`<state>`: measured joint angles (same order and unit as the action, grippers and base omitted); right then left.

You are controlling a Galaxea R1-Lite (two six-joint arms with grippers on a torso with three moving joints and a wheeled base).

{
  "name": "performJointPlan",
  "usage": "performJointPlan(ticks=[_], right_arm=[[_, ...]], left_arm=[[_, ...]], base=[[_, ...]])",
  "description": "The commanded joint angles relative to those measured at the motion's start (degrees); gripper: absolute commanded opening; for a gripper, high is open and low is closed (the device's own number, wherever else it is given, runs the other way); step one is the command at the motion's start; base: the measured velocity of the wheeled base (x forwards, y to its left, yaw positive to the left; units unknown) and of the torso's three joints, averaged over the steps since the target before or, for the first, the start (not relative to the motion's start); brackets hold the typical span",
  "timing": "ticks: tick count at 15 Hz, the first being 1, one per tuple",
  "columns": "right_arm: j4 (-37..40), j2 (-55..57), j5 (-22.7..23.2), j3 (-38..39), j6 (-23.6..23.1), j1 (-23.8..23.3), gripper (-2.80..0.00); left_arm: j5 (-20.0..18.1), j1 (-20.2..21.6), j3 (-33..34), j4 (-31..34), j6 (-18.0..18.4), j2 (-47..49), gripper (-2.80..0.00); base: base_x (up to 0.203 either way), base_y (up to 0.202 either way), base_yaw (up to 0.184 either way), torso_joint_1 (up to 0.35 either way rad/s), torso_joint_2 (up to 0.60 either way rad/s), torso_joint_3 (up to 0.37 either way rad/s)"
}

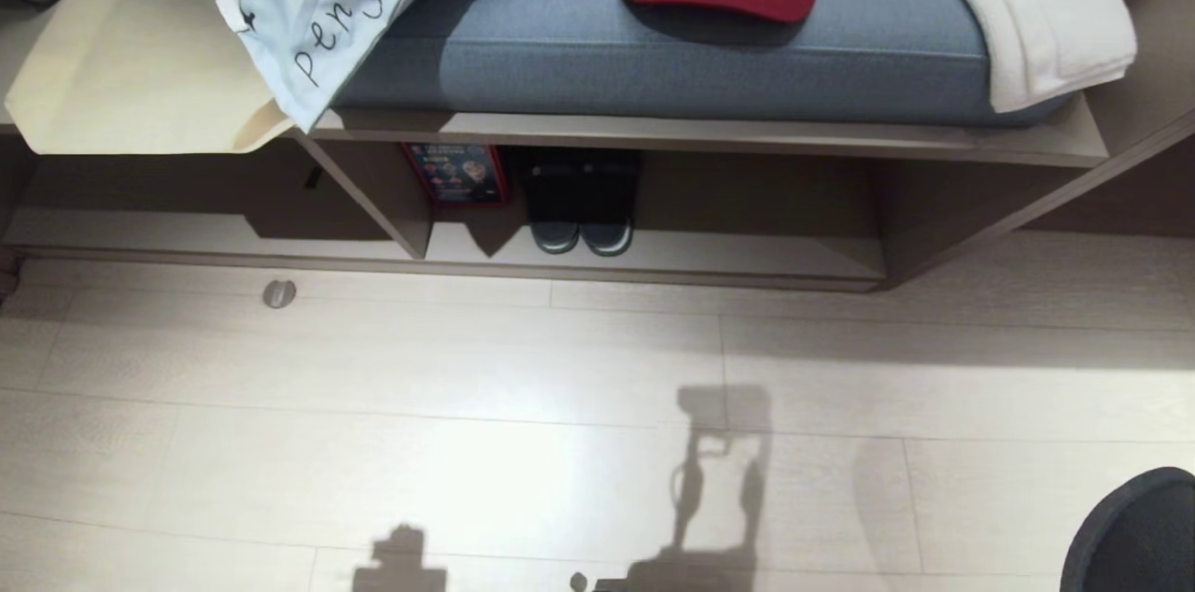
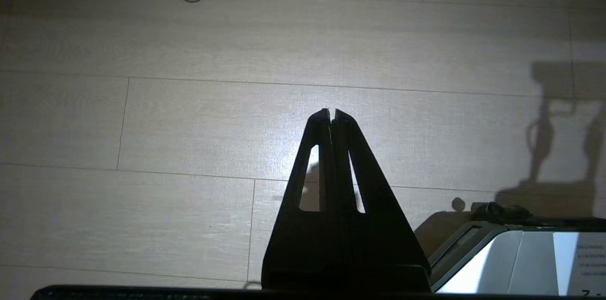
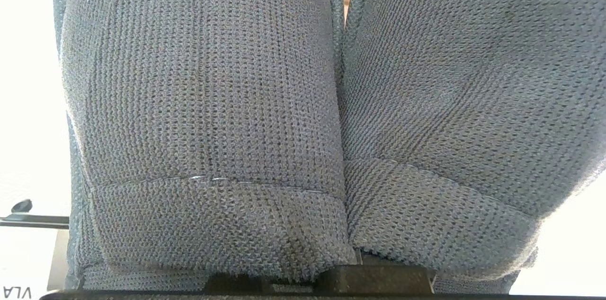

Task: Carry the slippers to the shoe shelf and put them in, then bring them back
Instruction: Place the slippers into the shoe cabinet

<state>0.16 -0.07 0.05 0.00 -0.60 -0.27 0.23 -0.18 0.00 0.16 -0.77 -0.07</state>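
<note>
While held by right jaws, slippers (image 3: 303,125) fill view

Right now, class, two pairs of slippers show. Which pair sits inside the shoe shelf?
The dark pair with white-edged soles, side by side in the shoe shelf. The blue-grey knit slippers are outside it, filling the right wrist view.
</note>
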Motion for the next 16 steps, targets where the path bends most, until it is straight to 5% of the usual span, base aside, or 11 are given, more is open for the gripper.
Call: performJointPlan(ticks=[1,16], right_arm=[[0.01,-0.10,0.04,0.00,-0.02,0.00,-2.80],[0.01,-0.10,0.04,0.00,-0.02,0.00,-2.80]], left_arm=[[0.04,0.01,0.09,0.02,-0.02,0.07,-2.80],[0.04,0.01,0.09,0.02,-0.02,0.07,-2.80]], base=[[0.000,0.000,0.000,0.007,0.01,-0.202],[0.000,0.000,0.000,0.002,0.00,-0.197]])
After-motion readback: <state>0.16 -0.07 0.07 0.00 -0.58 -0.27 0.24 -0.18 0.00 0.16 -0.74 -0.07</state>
